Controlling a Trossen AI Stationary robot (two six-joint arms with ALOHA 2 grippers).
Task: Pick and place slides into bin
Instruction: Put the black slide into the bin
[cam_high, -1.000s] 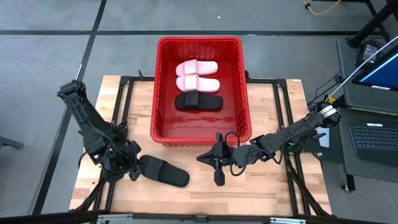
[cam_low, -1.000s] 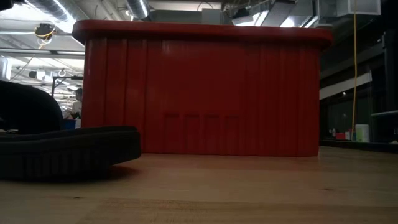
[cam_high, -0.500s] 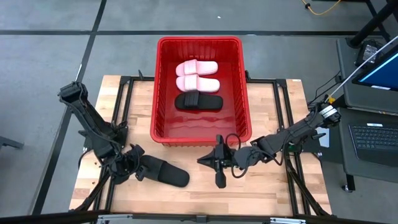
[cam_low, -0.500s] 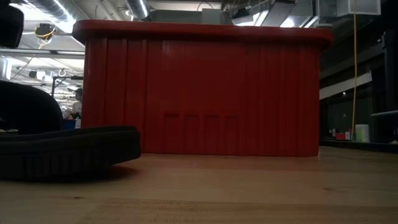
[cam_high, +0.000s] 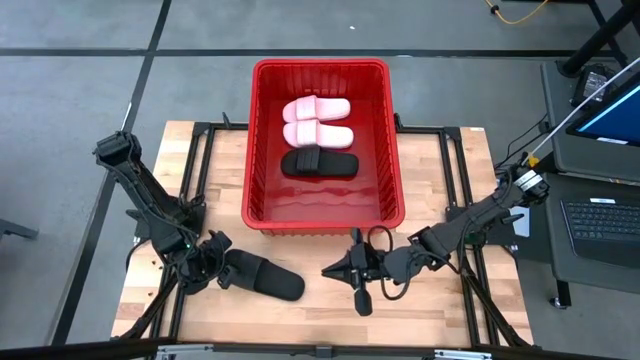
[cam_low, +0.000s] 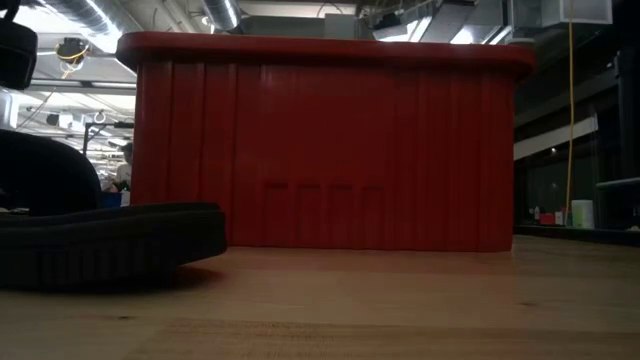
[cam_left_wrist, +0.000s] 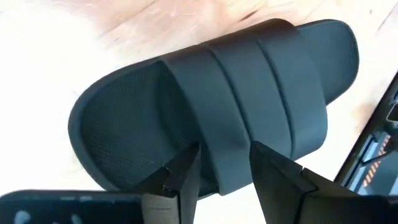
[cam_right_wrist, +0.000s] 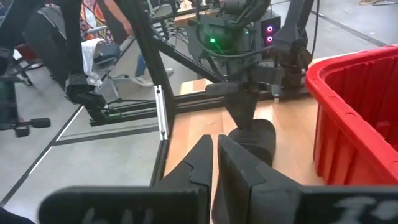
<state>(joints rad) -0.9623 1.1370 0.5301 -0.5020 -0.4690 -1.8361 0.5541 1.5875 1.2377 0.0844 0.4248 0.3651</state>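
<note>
Three slides lay in the red bin (cam_high: 323, 75); the last black slide (cam_high: 262, 277) rested on the surface near the bin's front-left corner. The left end effector (cam_left_wrist: 225, 173) straddled its strap, fingers apart, not yet clamped. It needed to sink squarely before pinching. The right end effector (cam_high: 359, 281) waited nearly closed, empty.

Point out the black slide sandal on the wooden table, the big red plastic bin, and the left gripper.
black slide sandal (cam_left_wrist: 249, 118), left wrist view, on its wide strap.
big red plastic bin (cam_high: 393, 150), high view, on its right wall.
left gripper (cam_left_wrist: 225, 163), left wrist view, between its fingertips, astride the strap.
</note>
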